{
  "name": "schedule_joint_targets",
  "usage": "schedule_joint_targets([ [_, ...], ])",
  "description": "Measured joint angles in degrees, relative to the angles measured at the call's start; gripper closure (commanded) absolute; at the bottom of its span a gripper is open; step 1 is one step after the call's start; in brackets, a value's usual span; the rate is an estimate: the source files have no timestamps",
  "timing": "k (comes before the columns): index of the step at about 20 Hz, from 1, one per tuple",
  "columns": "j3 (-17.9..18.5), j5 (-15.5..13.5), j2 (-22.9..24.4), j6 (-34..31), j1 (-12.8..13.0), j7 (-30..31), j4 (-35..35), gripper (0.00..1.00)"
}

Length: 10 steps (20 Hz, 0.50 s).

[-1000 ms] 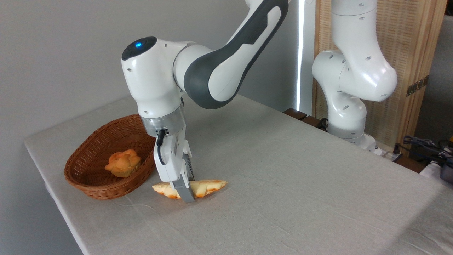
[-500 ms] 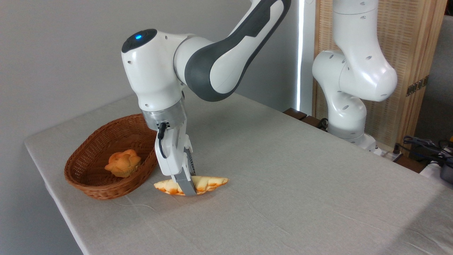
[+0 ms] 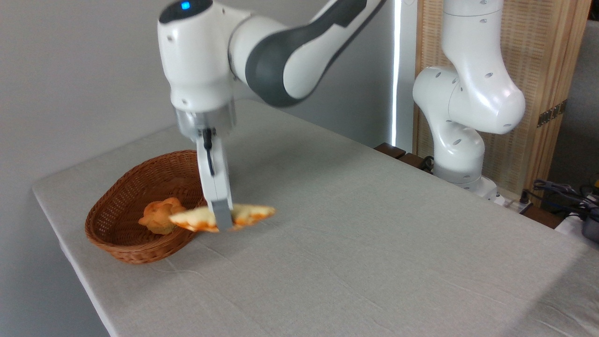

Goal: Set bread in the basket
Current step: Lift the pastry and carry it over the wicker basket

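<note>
The end effector (image 3: 223, 220) pinches the leaf-shaped loaf (image 3: 248, 213) mid-length, holding it level and clear of the wicker basket (image 3: 124, 248) rim.

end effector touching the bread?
Touching. The fixed camera shows the end effector clamped across the middle of the bread, which hangs clear of the table.

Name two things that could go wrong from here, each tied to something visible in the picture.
1. The gripper pinches the long bread near its middle, both ends unsupported; it might tilt or slip out in transit.
2. A small orange bun already sits in the basket; the bread could land on it or hang over the near rim.
</note>
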State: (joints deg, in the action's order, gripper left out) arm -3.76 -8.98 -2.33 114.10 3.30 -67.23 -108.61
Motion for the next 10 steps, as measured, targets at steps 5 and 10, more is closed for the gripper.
schedule_joint_targets([
  [5,-4.2,-5.9,0.4,-1.4,0.2,17.0,4.3,0.65],
  [10,-8.8,-7.8,-0.8,2.6,0.4,33.3,4.4,0.38],
])
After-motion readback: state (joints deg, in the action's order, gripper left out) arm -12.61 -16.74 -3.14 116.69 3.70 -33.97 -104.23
